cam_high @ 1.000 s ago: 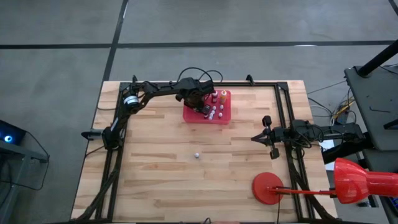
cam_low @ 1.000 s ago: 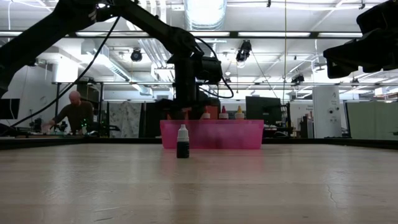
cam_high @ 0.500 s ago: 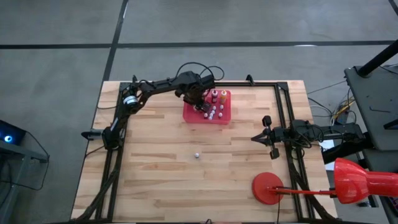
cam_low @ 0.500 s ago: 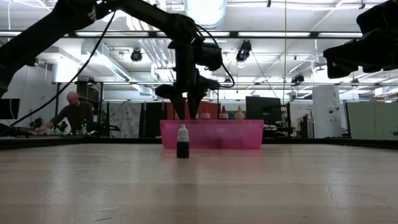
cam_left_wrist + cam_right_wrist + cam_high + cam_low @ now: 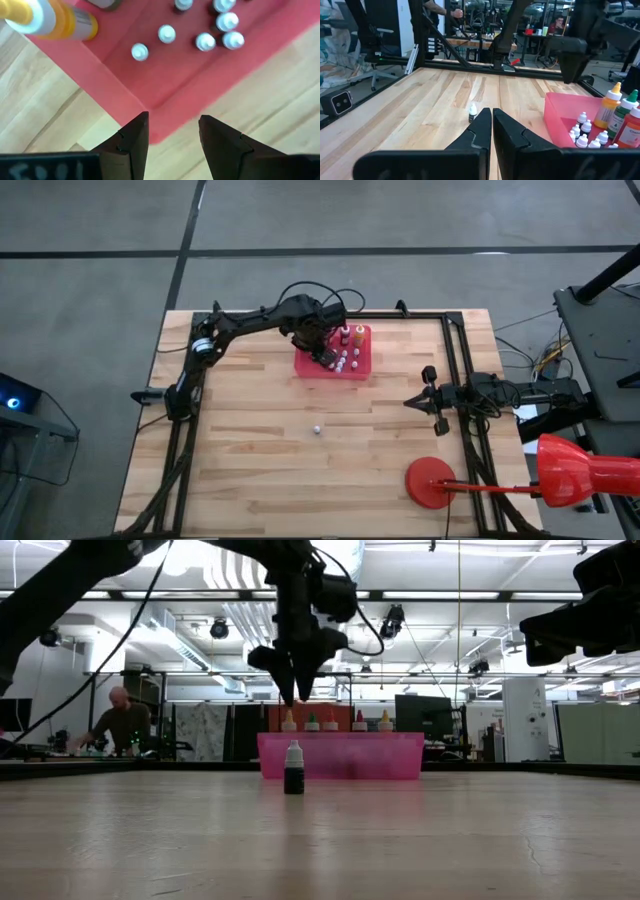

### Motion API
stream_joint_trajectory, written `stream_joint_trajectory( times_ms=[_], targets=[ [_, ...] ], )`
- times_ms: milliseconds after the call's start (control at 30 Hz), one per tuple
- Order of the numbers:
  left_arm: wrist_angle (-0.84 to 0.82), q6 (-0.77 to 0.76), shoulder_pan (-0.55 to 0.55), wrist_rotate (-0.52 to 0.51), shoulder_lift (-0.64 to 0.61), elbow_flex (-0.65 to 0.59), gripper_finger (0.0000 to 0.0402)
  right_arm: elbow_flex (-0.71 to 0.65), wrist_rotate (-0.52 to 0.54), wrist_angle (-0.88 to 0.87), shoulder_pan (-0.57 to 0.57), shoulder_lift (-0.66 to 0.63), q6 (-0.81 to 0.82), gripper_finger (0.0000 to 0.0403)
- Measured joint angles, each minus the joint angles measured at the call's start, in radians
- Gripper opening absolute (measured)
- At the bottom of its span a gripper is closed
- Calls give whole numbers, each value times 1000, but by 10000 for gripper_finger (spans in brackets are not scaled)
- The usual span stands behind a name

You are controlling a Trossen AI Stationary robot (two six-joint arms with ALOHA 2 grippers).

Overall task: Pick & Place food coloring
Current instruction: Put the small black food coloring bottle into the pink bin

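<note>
Hovering with empty, parted fingers, the left gripper (image 5: 296, 690) should move over to the lone food coloring bottle (image 5: 139, 52) on the table

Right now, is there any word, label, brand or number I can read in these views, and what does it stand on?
No text can be read here.
Label print on the red-orange bottle in the red tray: too blurred to read.
Pale marks on the dark housing behind the left gripper: blurred, unreadable.
</note>
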Motion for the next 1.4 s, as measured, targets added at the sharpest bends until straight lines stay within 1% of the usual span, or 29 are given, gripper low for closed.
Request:
stream_joint_trajectory(
  times_ms=[167,500,700,1300,1400],
  targets=[
    [-10,17,-32,0,-35,0,145,0,-1,0,0,0,0,8],
    [20,76,-88,-1,-52,-1,145,0,0,0,0,0,-1,8],
    [47,111,-139,0,-52,-1,145,0,0,0,0,0,-1,8],
    [46,71,-297,1,-52,-1,145,0,0,0,1,0,0,8],
    [46,93,-331,32,-52,-1,145,0,0,0,1,0,-1,8]
  ],
)
